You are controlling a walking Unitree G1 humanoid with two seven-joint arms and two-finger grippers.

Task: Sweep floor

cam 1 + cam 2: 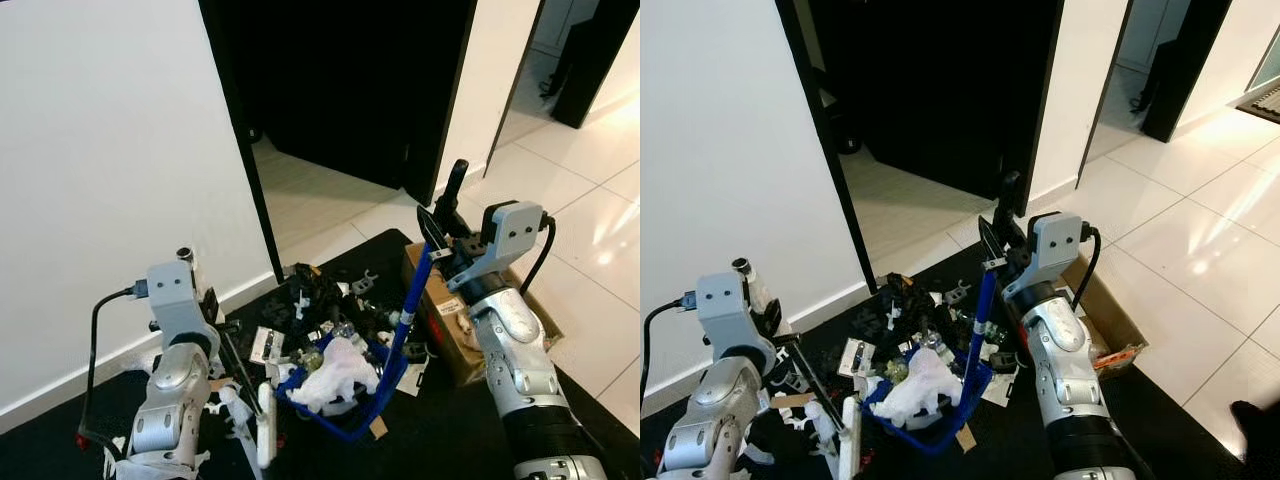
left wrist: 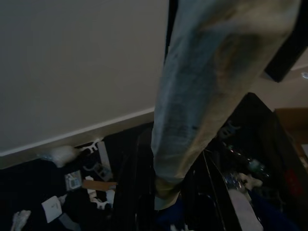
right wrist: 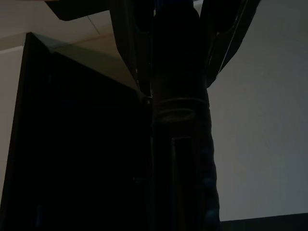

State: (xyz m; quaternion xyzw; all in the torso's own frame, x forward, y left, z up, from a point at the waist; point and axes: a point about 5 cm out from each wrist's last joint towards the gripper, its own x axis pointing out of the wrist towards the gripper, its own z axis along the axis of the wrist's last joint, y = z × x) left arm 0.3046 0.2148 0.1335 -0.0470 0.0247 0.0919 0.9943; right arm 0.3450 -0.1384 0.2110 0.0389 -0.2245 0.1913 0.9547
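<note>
Holding the blue dustpan [image 1: 335, 400] by its handle, the right gripper [image 1: 437, 232] has its fingers shut tight; the left gripper [image 1: 215, 315] fingers clamp the broom [image 1: 264, 425]. Next, push more scraps in.

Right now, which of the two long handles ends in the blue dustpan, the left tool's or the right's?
The right tool's. Its blue handle slants down into the blue dustpan, full of white litter. The left tool's handle is thick and pale at the grip, ending in a white piece beside the pan.

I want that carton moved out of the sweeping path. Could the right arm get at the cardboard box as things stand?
Probably not yet. The cardboard box sits well below the right gripper, and its jaws are shut on the blue dustpan handle, so it would have to let that go first.
</note>
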